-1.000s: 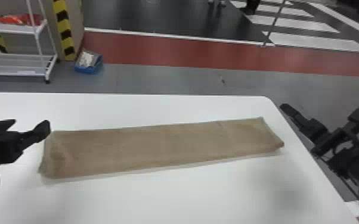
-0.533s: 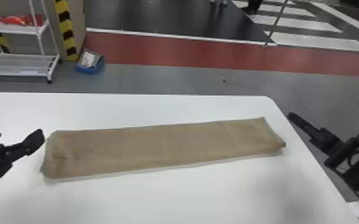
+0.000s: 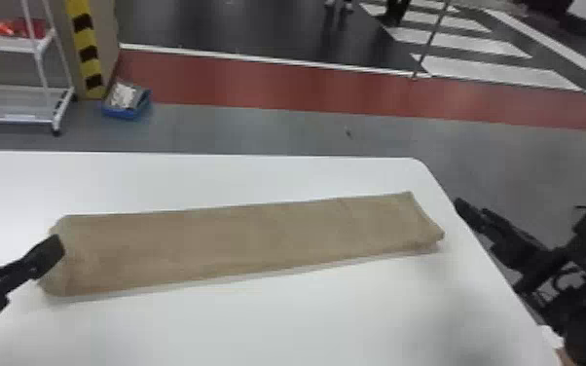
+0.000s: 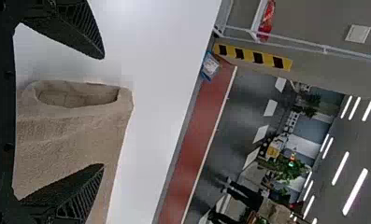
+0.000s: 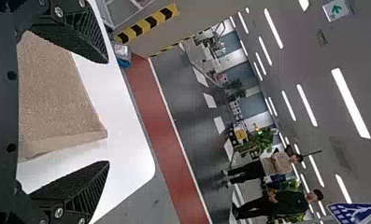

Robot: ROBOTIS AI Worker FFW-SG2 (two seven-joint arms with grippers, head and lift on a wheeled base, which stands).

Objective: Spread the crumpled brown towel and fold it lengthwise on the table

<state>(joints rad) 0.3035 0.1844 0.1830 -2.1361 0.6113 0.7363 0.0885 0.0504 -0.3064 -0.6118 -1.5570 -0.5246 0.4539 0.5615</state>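
"Across the white table [image 3: 306,321], what is the condition of the workpiece?"

"The brown towel [image 3: 238,243] lies as a long, flat strip. It runs alongside the table's far edge at a slight slant, and its right end stops just inside the table's right edge. The lengthwise fold appears essentially complete."

"State the condition of both grippers."

"Left gripper [image 4: 103,111]: fingers spread, over the table at the towel's left end, pinching nothing. Contact with the cloth cannot be confirmed. Right gripper [image 5: 109,112]: fingers spread, by the table's right edge, near the towel's other end, likewise without a load."

"Handling properties?"

"Expect a light, soft, pliable material with a slightly coarse nap. It should not be fragile, nor slippery between ridged fingers, but it will probably slide on the table's smooth top if pulled from one side."

"Where should it be gripped?"

"At the end corners, with all layers taken together. Note that the left end gapes in a rounded hollow (a single-layer pinch there would likely peel the fold apart). The right end shows a narrow turned edge; grip behind it."

"Recommended next operation?"

"If correction is required, grip both ends, apply light, equal tension along the table's length, and release. Otherwise, press the hollow end flat and retract both arms above the table."
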